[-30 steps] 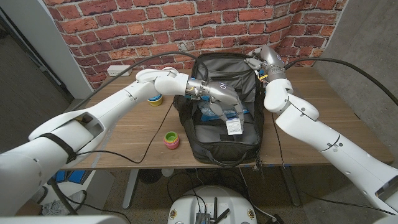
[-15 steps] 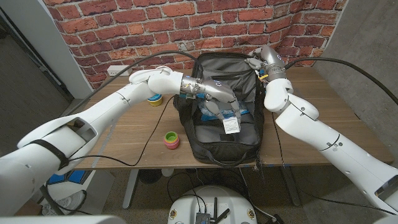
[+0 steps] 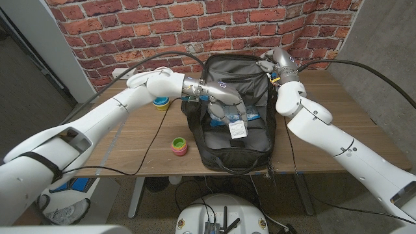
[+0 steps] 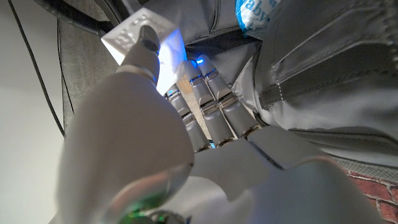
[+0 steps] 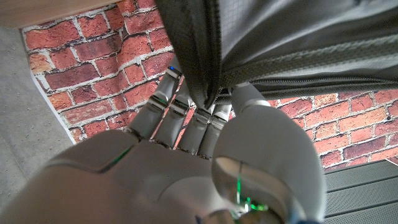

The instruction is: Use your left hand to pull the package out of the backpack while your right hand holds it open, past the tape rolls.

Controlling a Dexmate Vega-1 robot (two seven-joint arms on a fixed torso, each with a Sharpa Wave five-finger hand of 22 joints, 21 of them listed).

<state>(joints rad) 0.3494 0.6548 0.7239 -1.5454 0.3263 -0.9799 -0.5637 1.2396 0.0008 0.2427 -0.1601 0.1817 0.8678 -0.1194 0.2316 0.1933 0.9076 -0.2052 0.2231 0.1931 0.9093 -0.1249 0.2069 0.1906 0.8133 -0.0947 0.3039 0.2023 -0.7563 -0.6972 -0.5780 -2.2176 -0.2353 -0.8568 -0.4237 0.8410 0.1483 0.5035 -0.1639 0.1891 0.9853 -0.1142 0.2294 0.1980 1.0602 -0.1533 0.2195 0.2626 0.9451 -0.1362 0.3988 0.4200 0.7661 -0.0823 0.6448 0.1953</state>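
Your left hand [image 3: 229, 104] inside the open backpack [image 3: 253, 140], fingers closed on the package [image 3: 239, 129], your right hand [image 3: 270, 65] pinching the backpack's rim, tape rolls [image 3: 179, 146] outside it.

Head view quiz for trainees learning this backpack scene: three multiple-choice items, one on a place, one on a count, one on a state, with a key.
1. Where is the backpack?
A table middle
B floor
C chair

2. How many tape rolls are on the table?
A one
B two
C four

3. What is the right hand doing?
A hovering open
B gripping the backpack's edge
C holding tape

Key: A, it lies on the wooden table. B, one tape roll near, another behind the left arm. B, its fingers clamp the fabric.
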